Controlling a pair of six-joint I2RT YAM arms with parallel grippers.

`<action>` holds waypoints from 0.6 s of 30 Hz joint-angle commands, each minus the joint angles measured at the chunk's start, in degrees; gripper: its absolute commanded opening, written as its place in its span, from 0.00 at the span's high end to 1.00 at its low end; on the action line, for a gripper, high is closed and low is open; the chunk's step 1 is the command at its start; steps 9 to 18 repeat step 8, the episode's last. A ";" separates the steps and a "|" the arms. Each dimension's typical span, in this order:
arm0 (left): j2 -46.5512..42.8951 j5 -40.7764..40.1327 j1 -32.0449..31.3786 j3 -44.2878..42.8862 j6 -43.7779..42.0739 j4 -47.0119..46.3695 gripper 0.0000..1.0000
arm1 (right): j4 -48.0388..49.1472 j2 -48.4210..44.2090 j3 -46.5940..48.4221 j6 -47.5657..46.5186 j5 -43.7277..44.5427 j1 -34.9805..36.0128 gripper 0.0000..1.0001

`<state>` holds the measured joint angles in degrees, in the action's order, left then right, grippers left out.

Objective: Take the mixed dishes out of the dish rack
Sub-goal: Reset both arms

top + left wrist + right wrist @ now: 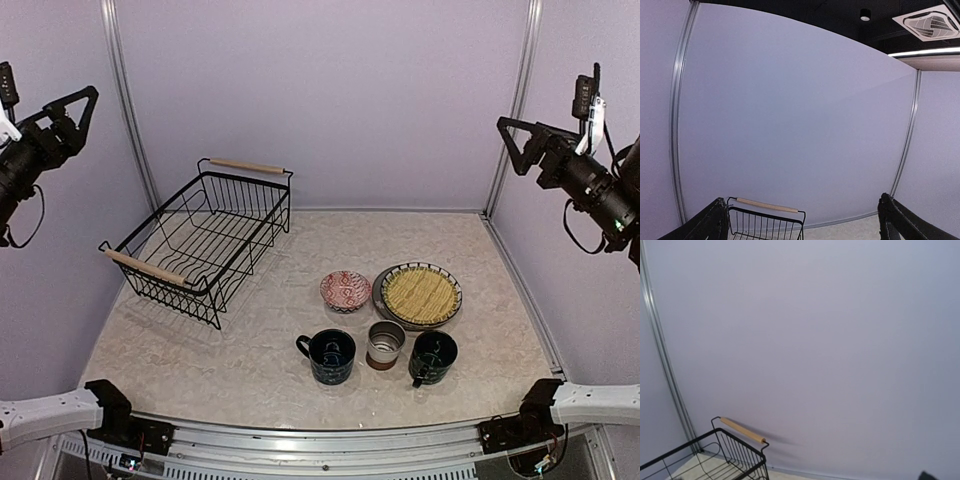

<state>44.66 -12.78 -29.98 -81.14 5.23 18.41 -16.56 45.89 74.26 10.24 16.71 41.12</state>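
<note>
Lying well below left pincer (pixel 82 113) and right pincer (pixel 510 146): dish rack (pixel 205 236)

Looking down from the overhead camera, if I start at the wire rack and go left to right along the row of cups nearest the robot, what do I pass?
dish rack → dark blue mug → grey cup with a brown base → dark green mug

The dish rack (pixel 735 455) shows only one corner, black wire. One light wooden handle (pixel 742 430) runs along the rack's top edge, casting a faint shadow on the pale wall (pixel 830 340) behind it. A metal strip (pixel 665 375) rises left of the rack. Pale desk (pixel 702 466) shows through its wires. Far right of the rack is a small dark tip (pixel 927 475), too little to identify.
</note>
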 commanded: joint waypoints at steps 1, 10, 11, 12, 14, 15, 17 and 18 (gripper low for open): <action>-0.62 -2.52 0.27 0.29 -1.29 -1.02 0.01 | 0.49 1.29 -0.28 -0.46 1.73 0.19 0.00; -0.26 -2.73 0.27 0.40 -1.08 -0.75 0.01 | -2.76 2.93 1.17 0.22 5.81 0.22 0.00; -0.26 -2.73 0.27 0.40 -1.08 -0.75 0.01 | -2.76 2.93 1.17 0.22 5.81 0.22 0.00; -0.26 -2.73 0.27 0.40 -1.08 -0.75 0.01 | -2.76 2.93 1.17 0.22 5.81 0.22 0.00; -0.26 -2.73 0.27 0.40 -1.08 -0.75 0.01 | -2.76 2.93 1.17 0.22 5.81 0.22 0.00; -0.26 -2.73 0.27 0.40 -1.08 -0.75 0.01 | -2.76 2.93 1.17 0.22 5.81 0.22 0.00; -0.26 -2.73 0.27 0.40 -1.08 -0.75 0.01 | -2.76 2.93 1.17 0.22 5.81 0.22 0.00; -0.26 -2.73 0.27 0.40 -1.08 -0.75 0.01 | -2.76 2.93 1.17 0.22 5.81 0.22 0.00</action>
